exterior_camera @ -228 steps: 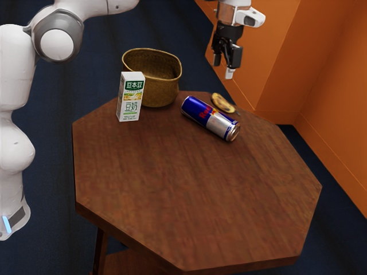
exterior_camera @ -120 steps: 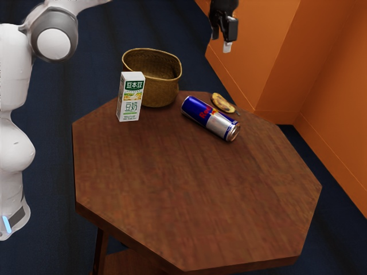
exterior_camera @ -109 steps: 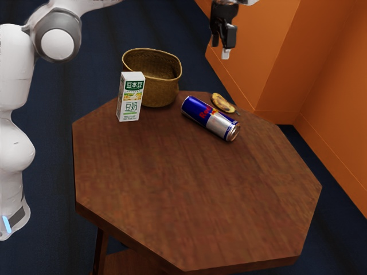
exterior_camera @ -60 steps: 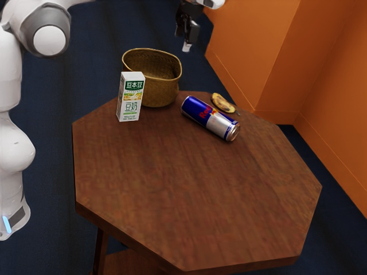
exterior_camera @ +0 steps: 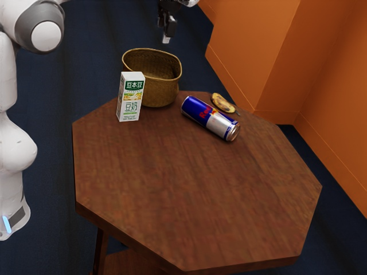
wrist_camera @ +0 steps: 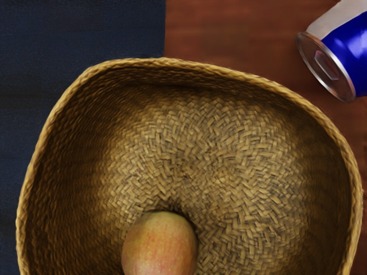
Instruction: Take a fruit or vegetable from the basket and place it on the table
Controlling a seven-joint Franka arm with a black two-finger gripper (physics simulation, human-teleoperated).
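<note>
1. The arm (exterior_camera: 16, 137) is seen upright at the exterior view's left, bent at a large rounded joint near the top, with its upper reach cut off by the view's upper edge.
2. The gripper (exterior_camera: 163, 33) is held high, pointed downward, well above the tabletop and clear of the basket (exterior_camera: 163, 93).
3. Its two fingers are parted, and nothing is gripped between them.
4. From the wrist view, the hand is shown to be aimed steeply down into the basket, so that the woven floor and much of the rim are taken in.
5. A rounded fruit (wrist_camera: 159, 246), coloured reddish and yellow-green, is contained in the basket, set against its woven bottom; it is partly cut off by the wrist view's edge.
6. The basket is stood upright on the wooden table (exterior_camera: 189, 183), near its far edge in the exterior view.
7. A white and green drink carton (exterior_camera: 131, 106) is stood upright just beside the basket.
8. A blue and silver can (exterior_camera: 203, 116) is laid on its side near the basket.
9. Beyond the can, a small yellow and brown item (exterior_camera: 223, 103) is placed by the table's far edge; its kind cannot be told.
</note>
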